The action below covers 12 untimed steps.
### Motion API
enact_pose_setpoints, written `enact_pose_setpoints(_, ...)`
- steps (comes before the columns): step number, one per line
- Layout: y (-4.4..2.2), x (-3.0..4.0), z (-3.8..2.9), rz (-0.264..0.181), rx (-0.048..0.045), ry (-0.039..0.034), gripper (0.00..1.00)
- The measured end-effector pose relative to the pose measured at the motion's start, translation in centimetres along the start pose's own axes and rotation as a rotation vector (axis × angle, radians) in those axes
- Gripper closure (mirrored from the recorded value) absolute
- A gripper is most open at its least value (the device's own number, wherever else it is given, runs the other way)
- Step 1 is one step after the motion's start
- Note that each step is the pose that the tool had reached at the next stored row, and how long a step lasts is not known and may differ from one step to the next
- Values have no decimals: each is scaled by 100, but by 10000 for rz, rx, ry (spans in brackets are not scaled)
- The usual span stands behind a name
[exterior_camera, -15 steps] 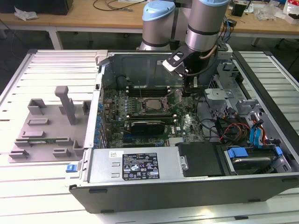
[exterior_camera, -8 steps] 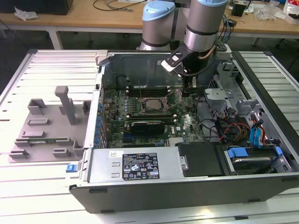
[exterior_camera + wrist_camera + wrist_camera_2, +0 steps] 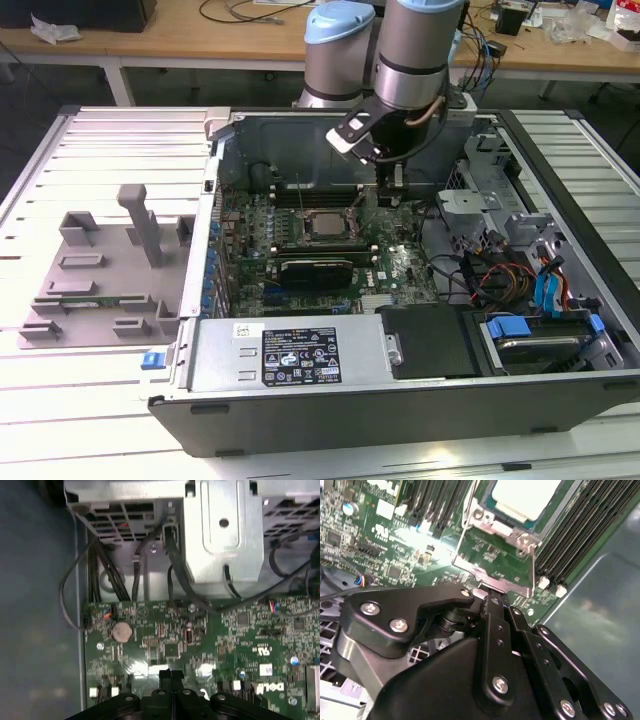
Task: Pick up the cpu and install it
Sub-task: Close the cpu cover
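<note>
Now your arm [image 3: 412, 60] reaches down into the computer case [image 3: 400, 415], its pincer [image 3: 489, 596] pinched shut (tips right by a metal frame [image 3: 492, 579]). The cpu [image 3: 525, 497] lies flat on the green board [image 3: 400, 530], just past that frame.

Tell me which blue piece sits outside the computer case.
The blue tab at the corner of the case on the exterior view's left, over the slatted table. Other blue pieces lie inside the case.
</note>
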<state>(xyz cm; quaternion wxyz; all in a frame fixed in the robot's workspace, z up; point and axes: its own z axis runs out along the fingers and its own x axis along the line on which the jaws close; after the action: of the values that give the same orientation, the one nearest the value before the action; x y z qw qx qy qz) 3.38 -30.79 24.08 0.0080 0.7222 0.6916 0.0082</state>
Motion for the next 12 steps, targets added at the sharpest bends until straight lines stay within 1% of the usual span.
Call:
enact_pose_setpoints(3,-148,20,-3,2,-33,2,89)
enact_pose_setpoints(4,-207,29,-4,4,-42,3,89)
enact_pose_setpoints(6,-400,37,-5,6,-57,6,89)
enact_pose_setpoints(7,-453,36,-4,5,-57,6,89)
enact_pose_setpoints(9,-517,34,-2,7,-60,7,89)
enact_pose_setpoints(12,-592,30,5,7,-68,7,89)
